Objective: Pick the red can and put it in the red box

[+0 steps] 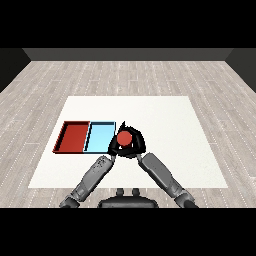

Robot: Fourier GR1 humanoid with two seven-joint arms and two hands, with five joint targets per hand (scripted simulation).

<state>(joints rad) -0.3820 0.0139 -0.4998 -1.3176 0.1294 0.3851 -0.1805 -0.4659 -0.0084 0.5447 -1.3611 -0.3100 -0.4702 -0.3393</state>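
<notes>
On a white surface [165, 115], a red tray [73, 136] lies at left, touching a light blue tray [99, 137]. Just right of the blue tray, the right hand [136, 144] curls its fingers around the upright red can [124, 138]. The left hand [113, 148] is beside the can; its fingers cannot be made out.

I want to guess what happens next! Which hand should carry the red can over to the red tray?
The left hand. The right hand's fingers already curl round the round red can, just right of the light blue tray. The left hand sits ready beside it. The flat red tray lies farther left.
</notes>
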